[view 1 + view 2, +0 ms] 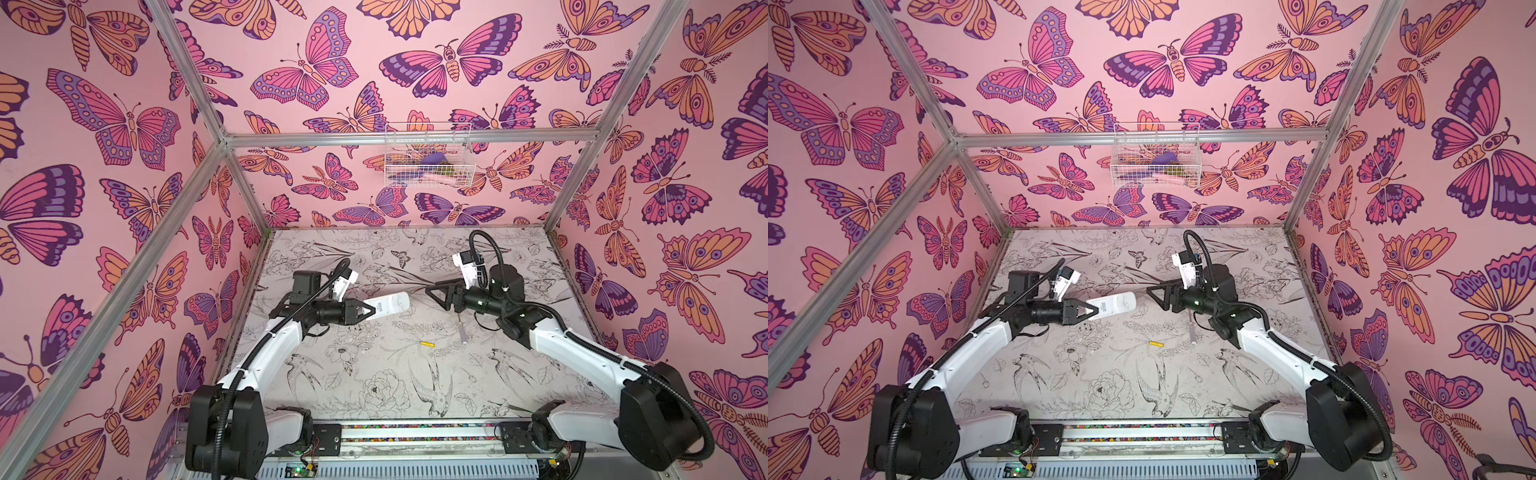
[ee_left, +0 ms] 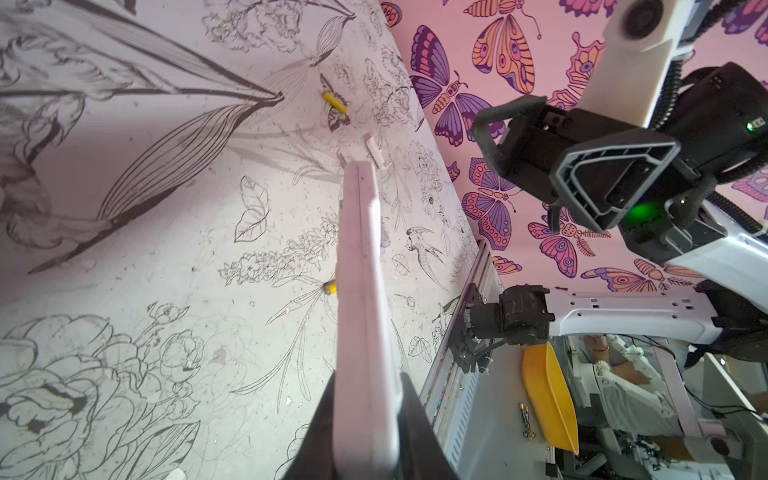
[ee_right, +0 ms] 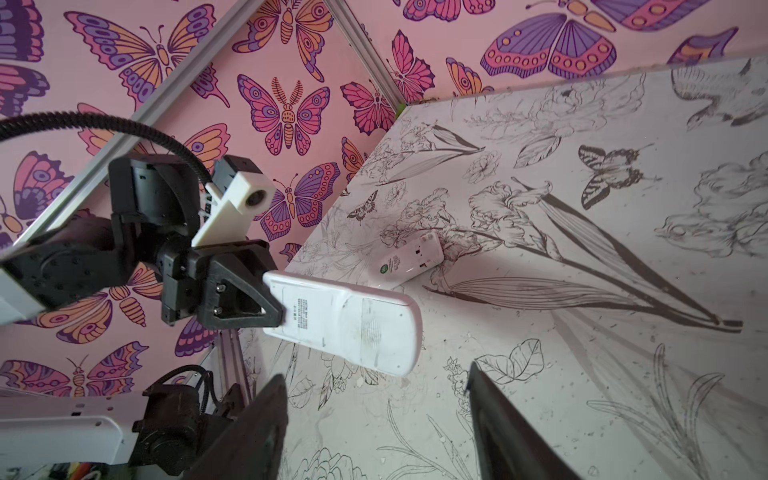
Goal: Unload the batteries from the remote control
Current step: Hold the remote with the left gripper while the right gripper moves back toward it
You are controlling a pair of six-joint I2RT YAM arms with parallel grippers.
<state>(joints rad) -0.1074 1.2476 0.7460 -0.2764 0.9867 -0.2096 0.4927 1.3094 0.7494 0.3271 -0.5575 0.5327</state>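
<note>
Left pincer point(image 1: 368, 311): clamped on one end of the remote point(image 1: 388, 305). I see it lifted clear of the counter point(image 1: 374, 374), roughly level, free end toward the right arm.
Right pincer point(image 1: 432, 291): wide and empty, hanging just off the remote's free end, no contact.
Battery point(image 1: 427, 344): yellow, lying loose mid-counter in both top views, nearer the arm bases than the remote.
Second battery point(image 2: 334, 102): yellow too, flat on the counter in my left wrist view.
Cover point(image 2: 376, 151): small white piece near that second battery.
Screwdriver point(image 1: 462, 330): on the counter, under the right arm.
Other remote point(image 3: 409, 259): flat on the counter, beyond the held one in my right wrist view.
</note>
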